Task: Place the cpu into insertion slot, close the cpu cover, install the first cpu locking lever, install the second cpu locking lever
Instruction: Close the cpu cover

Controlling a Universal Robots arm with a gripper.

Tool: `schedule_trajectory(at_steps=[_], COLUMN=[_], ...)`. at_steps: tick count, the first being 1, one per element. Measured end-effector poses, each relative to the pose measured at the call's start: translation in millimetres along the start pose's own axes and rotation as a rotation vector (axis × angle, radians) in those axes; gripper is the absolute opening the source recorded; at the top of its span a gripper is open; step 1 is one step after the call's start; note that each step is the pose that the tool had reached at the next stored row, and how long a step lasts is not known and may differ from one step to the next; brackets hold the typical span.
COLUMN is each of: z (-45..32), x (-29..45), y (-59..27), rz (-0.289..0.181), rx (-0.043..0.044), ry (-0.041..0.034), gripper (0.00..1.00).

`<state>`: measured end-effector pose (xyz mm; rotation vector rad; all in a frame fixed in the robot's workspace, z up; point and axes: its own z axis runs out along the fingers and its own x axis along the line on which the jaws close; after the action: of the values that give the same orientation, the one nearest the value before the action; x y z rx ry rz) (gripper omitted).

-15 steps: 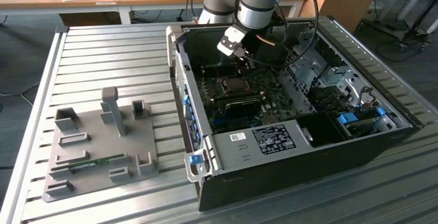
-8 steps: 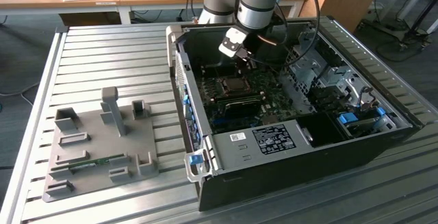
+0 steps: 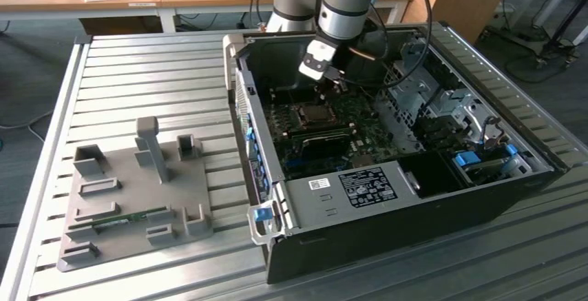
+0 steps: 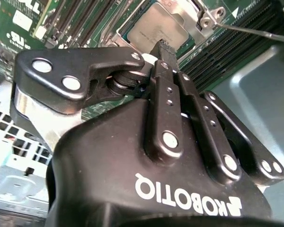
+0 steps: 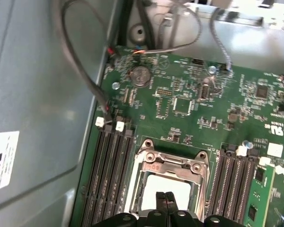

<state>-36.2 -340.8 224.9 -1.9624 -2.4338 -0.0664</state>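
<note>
cpu (image 5: 151, 185): seated in socket, cpu cover (image 5: 173, 163) flat around it
gripper (image 5: 164, 196): just above cpu, fingertips pressed together, holding nothing

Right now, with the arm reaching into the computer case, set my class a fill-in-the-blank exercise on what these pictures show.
1. The motherboard is coloured ___.
2. The cpu shows through the square ___ in the cpu cover, which lies flat over it.
3. The claw hangs just above the cpu, and it is ___, not open.

Missing words: green; window; shut.
</note>
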Motion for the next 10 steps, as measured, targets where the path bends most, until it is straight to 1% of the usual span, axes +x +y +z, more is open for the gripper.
schedule_trajectory(at_steps=[1, 10], z=[0.0, 0.0], x=[0.0, 0.0], y=[0.0, 0.0], rz=[-0.006, -0.007], rx=[0.0005, 0.0005], ry=[-0.0005, -0.0008], gripper=[0.11, 0.11])
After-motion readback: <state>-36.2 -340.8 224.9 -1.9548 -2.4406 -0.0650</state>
